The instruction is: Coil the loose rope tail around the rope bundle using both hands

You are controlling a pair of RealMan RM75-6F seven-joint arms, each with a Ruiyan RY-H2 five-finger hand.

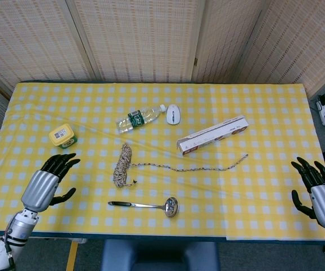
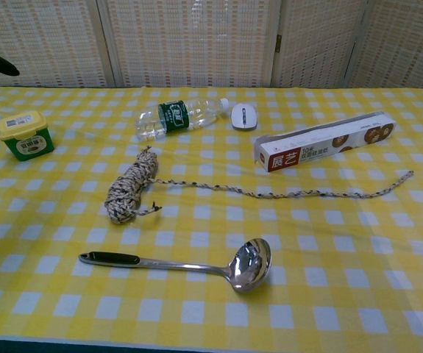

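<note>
Near the middle of the worktop (image 1: 264, 226), slightly toward its left edge: rope bundle (image 1: 122, 165), lying lengthwise from far to near. Running from the bundle toward the right edge: loose rope tail (image 1: 202, 167), stretched flat in a shallow wave, ending just in front of the long box (image 1: 212, 134). Above the front-left corner of the worktop: left robot hand (image 1: 44, 183), released, fingers spread and pointing toward the far edge, holding nothing, well apart from the bundle and nearer the left edge. Above the front-right corner: right robot hand (image 1: 323, 195), likewise released with fingers apart, just inside the right edge and well apart from the tail's free end. Between bundle and front edge: ladle (image 1: 145, 205), handle toward the left. Near the left edge: yellow-lidded tub (image 1: 63, 136). Toward the far edge past the bundle: water bottle (image 1: 139, 117) on its side, white mouse (image 1: 173, 113) just beside its cap.
</note>
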